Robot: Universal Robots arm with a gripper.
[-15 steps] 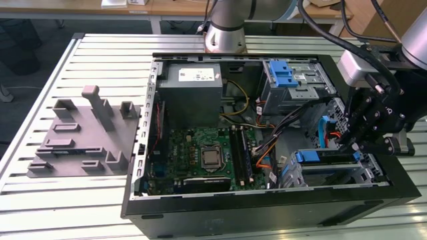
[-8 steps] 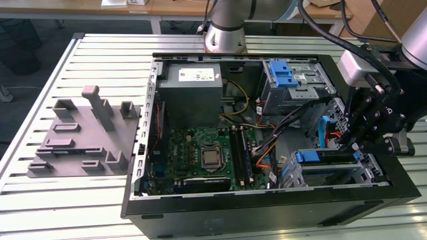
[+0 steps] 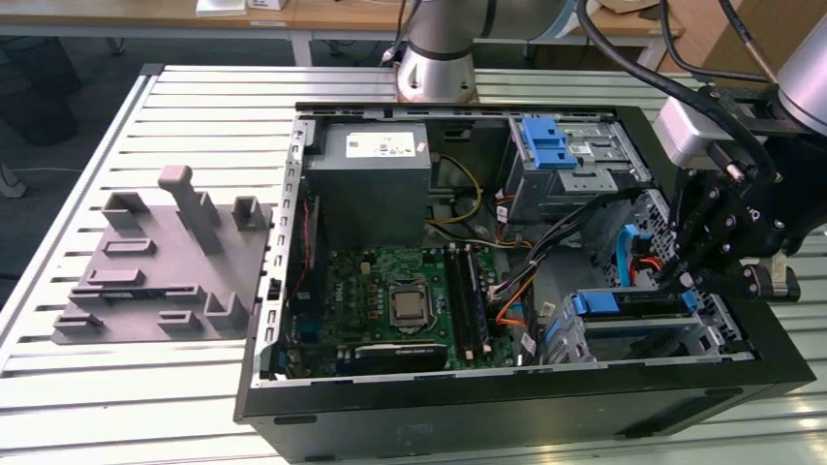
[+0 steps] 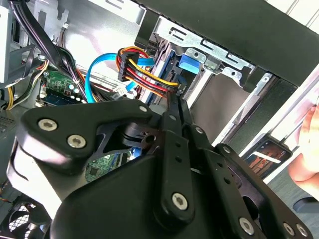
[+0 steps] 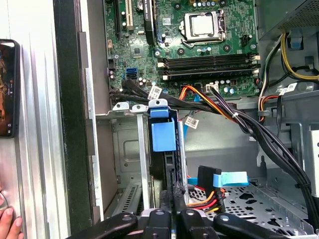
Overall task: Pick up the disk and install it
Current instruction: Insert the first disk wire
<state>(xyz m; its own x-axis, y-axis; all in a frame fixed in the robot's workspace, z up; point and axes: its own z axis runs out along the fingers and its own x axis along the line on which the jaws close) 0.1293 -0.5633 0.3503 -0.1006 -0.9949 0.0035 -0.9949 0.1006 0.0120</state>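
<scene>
The disk [image 3: 636,303] stands on edge in the drive cage at the front corner of the open computer case, on the exterior view's right. In the first wrist view its blue plastic rail [image 5: 163,134] faces the camera. My gripper [image 3: 672,281] hangs just over the cage. In both wrist views its black fingers lie shut against each other, gripper [image 5: 173,191], with the tips at the disk's cable end. There, in the second wrist view, the gripper [image 4: 175,97] sits next to a red-yellow power plug [image 4: 137,67].
The case holds a grey power-supply box [image 3: 375,170], a motherboard [image 3: 401,300] and an upper bay with a blue latch [image 3: 556,145]. Bundled cables [image 5: 259,129] cross beside the cage. A grey fixture [image 3: 162,262] lies on the slatted table. A hand [image 5: 10,221] and a phone [image 5: 7,89] are beside the case.
</scene>
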